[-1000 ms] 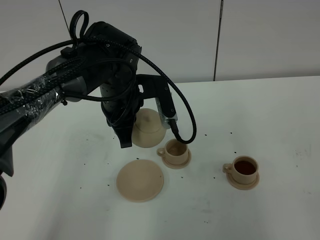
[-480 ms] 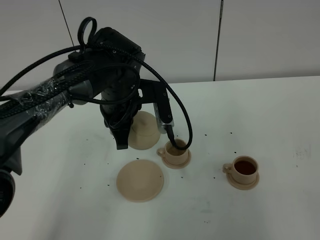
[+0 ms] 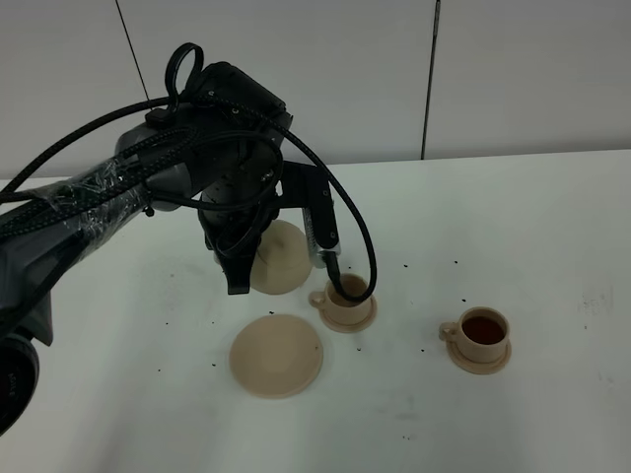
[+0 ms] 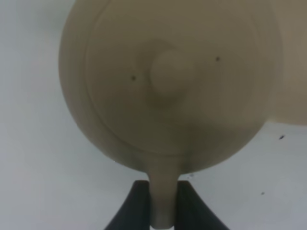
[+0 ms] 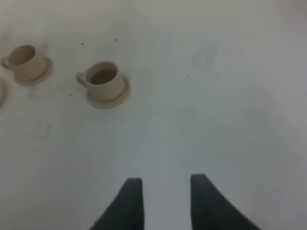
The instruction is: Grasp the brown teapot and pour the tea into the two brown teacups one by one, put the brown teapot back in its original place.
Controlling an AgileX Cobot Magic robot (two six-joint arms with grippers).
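Tan and matte, the large flat saucer [image 3: 276, 355] lies nearest the high camera on the white table [image 3: 552, 217], bare on top. Off to its right, well apart, the filled teacup [image 3: 483, 328] stands on its own small saucer [image 3: 480, 366] and holds dark brown tea close to its rim. A little farther back, just beyond the large flat saucer's right edge, the second teacup [image 3: 343, 298] sits on a matching small saucer. A black cable [image 3: 365, 246] crosses over its mouth. In the right wrist view its inside looks pale, and whether it holds any liquid cannot be told.

Just behind and to the left of that cup is the brown teapot [image 3: 281, 258], away from the large flat saucer. The left gripper [image 4: 162, 184] is clamped tight on the loop handle [image 4: 163, 203]. The lid with its round knob [image 4: 168, 72] faces the wrist camera. The spout is hidden, so any stream cannot be made out.

The right gripper [image 5: 166, 182] hangs over bare table with its jaws partly open and nothing between them. Small dark specks [image 3: 407, 264] dot the tabletop around the cups.
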